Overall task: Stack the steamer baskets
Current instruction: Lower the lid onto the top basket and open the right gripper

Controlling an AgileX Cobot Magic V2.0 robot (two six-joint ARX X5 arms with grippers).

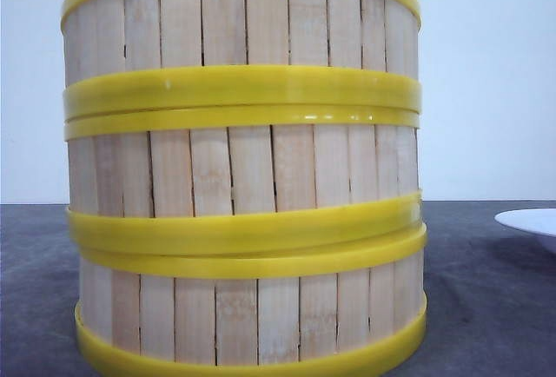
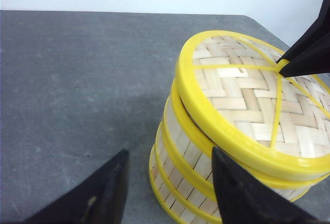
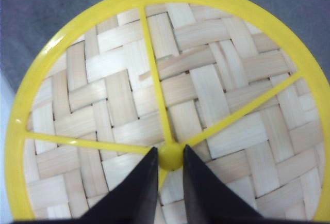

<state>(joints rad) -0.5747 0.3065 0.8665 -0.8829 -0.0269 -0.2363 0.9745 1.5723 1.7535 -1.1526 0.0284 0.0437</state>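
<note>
Three steamer baskets stand stacked on the grey table and fill the front view: bottom, middle, top. The top basket shows a woven bamboo face with yellow spokes and sits slightly askew on the one below. My right gripper points down at its centre, with its two black fingertips pressed on either side of the yellow hub; it also shows as the right gripper in the left wrist view. My left gripper hangs open beside the stack, holding nothing.
The edge of a white plate lies on the table to the right of the stack. Grey table surface stretches to the left of the stack, with a pale wall behind.
</note>
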